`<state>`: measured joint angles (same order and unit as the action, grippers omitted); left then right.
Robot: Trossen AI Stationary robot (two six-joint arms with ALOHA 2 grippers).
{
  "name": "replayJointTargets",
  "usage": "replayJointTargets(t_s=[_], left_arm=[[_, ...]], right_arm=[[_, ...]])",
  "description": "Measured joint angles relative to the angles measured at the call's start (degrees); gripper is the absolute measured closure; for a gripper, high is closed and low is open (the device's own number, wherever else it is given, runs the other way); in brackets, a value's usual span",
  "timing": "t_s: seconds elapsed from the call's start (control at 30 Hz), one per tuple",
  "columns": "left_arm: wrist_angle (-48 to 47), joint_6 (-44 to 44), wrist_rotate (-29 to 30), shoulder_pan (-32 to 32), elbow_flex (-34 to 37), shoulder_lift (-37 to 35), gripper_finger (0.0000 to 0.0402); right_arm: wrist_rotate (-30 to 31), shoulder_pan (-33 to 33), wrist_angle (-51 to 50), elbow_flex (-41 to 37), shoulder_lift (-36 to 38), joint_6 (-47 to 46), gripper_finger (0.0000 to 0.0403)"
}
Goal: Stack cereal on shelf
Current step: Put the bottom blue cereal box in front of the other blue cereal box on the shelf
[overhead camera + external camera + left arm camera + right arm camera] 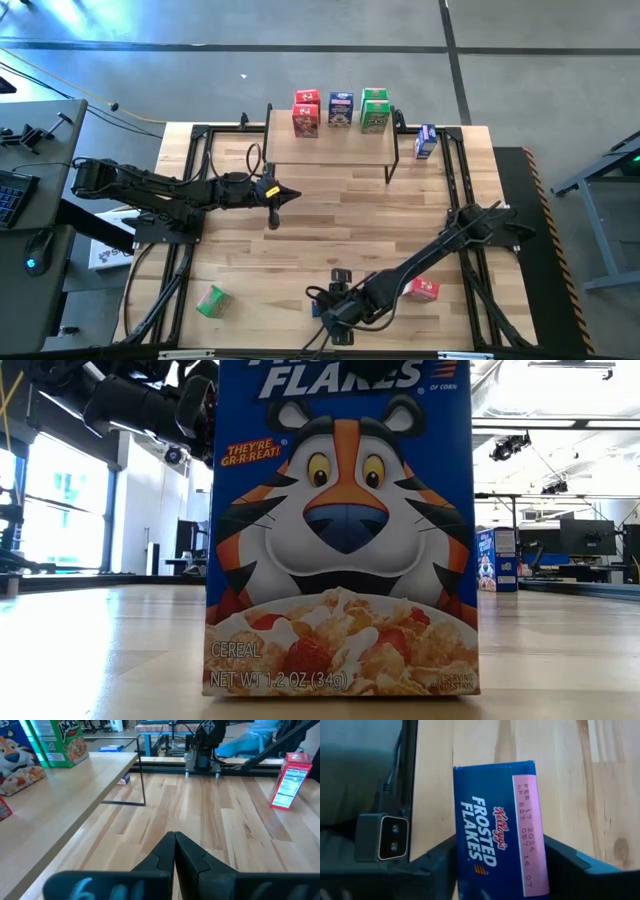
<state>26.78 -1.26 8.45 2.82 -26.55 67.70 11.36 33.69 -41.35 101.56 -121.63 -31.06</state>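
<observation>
Straddling an upright blue cereal box (495,825), right gripper (497,870) fingers open either side, near table front edge.

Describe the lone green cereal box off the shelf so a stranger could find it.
Start at the wooden table and go to its near left corner, far from the shelf. The green box lies there alone, tilted, the only green one not on the shelf.

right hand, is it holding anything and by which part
The right hand has a blue Frosted Flakes box between its fingers, one on each side face; whether they grip it yet cannot be told. The left hand is shut, empty.
</observation>
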Motion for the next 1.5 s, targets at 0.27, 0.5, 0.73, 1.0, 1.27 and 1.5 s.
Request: replayJointTargets(t_s=[0.27, 0.5, 0.73, 1.0, 1.27, 1.5], left_arm=[[0.1, 3.6, 0.0, 0.6, 0.0, 0.0, 0.0401], [0.2, 3.6, -0.2, 3.2, 0.0, 0.0, 0.0401], [1.4, 2.9, -4.9, 8.0, 0.0, 0.0, 0.0401], [6.0, 2.6, -11.3, 14.2, 0.0, 0.0, 0.0401], [7.2, 2.1, -13.5, 18.0, 0.0, 0.0, 0.0401], [7.8, 2.1, -13.5, 19.8, 0.0, 0.0, 0.0401]], right_arm=[[0.0, -0.9, 0.0, 0.0, 1.5, 2.9, 0.0228], [1.3, -3.3, -2.2, 0.0, 6.7, 8.1, 0.0228], [6.5, -10.0, -10.2, 0.0, 15.7, 18.4, 0.0228], [5.4, -23.4, -13.1, 0.0, 24.1, 34.6, 0.0228], [-3.6, -38.7, -13.3, 0.0, 25.7, 47.2, 0.0228], [-8.4, -49.0, -10.6, 0.0, 25.4, 53.8, 0.0228]])
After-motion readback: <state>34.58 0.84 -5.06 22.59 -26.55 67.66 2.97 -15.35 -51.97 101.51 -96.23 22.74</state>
